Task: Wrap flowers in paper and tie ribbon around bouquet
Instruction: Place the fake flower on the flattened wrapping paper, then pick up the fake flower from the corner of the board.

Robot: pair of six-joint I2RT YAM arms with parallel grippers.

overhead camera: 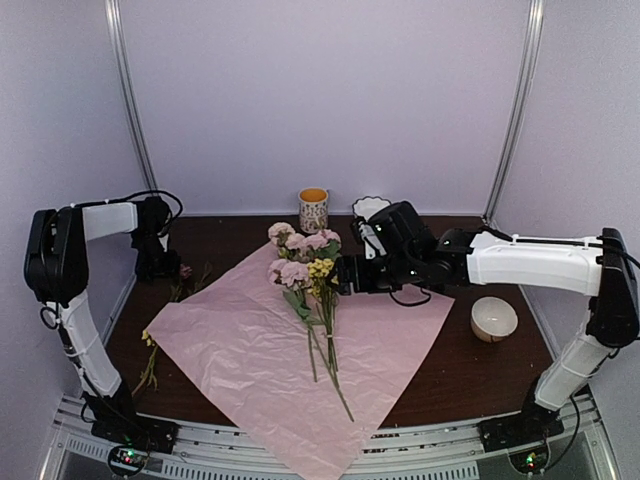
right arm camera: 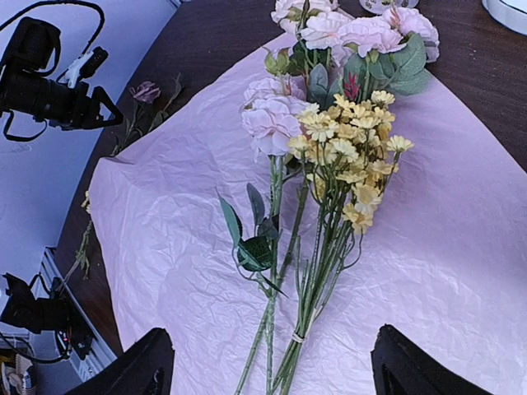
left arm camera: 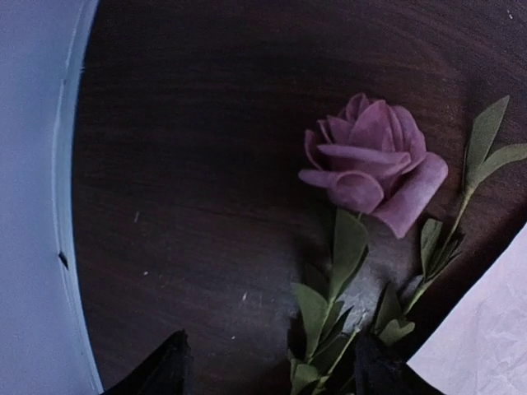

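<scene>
Hovering well above the paper, the right gripper holds its fingers wide apart with nothing pinched. Its wrist camera shows the flowers lying flat on the sheet just ahead. The bare stem ends are nearest, running toward the gap between the fingers. Leaves come next, and the yellow blossoms and pale pink roses lie farthest off.

The overhead camera gives what that view cannot. The bunch's long axis runs from the near edge of the desk toward the back, with the heads pointing at a mug. The gripper sits just beside the yellow blossoms. A white bowl lies behind that gripper, near its arm.

The left gripper is also spread. A leafy stem passes between its fingers, but it is not clamped. Only its wrist camera shows this single rose closely. It rests on bare desk, with the head ahead of the gripper and the stem pointing back at it. A corner of the paper lies off to one side. From above, this gripper is well apart from the bunch.
</scene>
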